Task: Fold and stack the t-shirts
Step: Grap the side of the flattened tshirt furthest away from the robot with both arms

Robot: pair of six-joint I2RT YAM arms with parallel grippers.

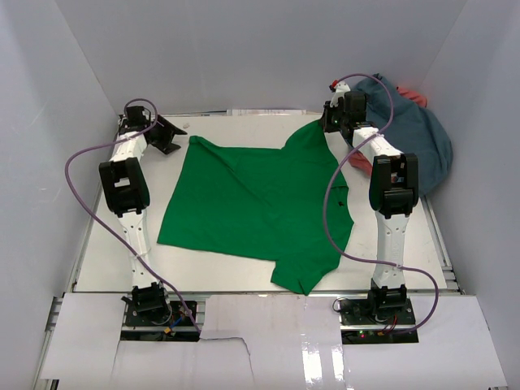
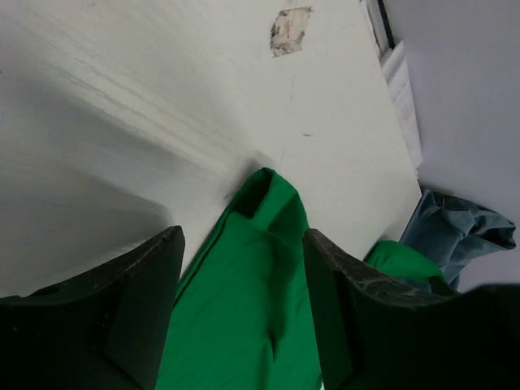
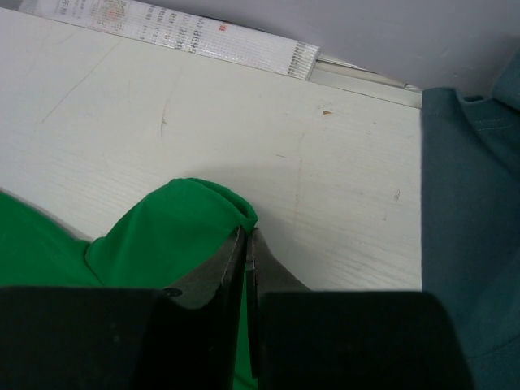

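Note:
The bright green t-shirt (image 1: 252,203) lies spread flat across the middle of the table. My right gripper (image 1: 330,122) is at the shirt's far right corner and is shut on a fold of green cloth (image 3: 175,227), with the jaws pressed together (image 3: 245,233). My left gripper (image 1: 169,135) stands open at the far left corner. Through the gap between its fingers (image 2: 244,244) I see the green corner (image 2: 264,244); whether the fingers touch the cloth I cannot tell. The slate blue-grey t-shirt (image 1: 418,138) is heaped at the far right, and coral red cloth (image 1: 413,96) peeks out behind it.
White walls close in the table on the left, back and right. A printed strip (image 3: 162,24) runs along the far edge. The tabletop has a scuffed patch (image 2: 290,29). Purple cables (image 1: 81,158) loop beside both arms. The blue-grey heap (image 3: 475,203) lies close to the right of my right gripper.

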